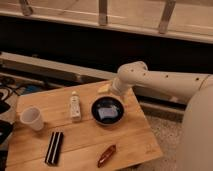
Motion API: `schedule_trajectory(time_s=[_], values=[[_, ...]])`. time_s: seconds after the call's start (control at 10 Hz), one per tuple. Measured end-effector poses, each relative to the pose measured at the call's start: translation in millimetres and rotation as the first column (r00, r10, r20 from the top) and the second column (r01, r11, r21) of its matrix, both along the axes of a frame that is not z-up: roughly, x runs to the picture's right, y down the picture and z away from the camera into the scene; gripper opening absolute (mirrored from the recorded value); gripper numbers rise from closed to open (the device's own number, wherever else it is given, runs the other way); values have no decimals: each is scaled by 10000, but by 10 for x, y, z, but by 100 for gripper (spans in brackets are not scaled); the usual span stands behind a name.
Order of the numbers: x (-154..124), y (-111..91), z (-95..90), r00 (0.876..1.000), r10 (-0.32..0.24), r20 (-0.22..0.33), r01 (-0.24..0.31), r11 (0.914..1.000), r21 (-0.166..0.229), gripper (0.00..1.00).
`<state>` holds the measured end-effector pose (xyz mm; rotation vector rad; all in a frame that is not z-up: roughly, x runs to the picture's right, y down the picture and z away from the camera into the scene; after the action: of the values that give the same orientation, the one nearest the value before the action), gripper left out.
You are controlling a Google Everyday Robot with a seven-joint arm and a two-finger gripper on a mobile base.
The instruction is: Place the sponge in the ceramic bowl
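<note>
The light-blue sponge point(107, 113) lies flat inside the black ceramic bowl point(96, 113), which sits right of centre on the wooden table point(125, 140). My gripper point(116, 91) is at the end of the white arm, just beyond the bowl's far rim and above the table's back edge. It is apart from the sponge and nothing shows in it.
A white paper cup point(32, 119) stands at the left. A small white bottle point(75, 106) lies left of the bowl. A black flat bar point(54, 148) and a reddish-brown item point(106, 155) lie near the front edge. A yellowish piece point(104, 88) at the back is a finger of my open gripper.
</note>
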<state>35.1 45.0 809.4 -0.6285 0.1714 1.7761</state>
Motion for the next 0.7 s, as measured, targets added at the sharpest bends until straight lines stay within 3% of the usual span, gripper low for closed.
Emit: schedule_trajectory(time_s=[0.7], values=[[-40, 93, -104, 9990, -453, 33, 453, 9990, 56, 87]])
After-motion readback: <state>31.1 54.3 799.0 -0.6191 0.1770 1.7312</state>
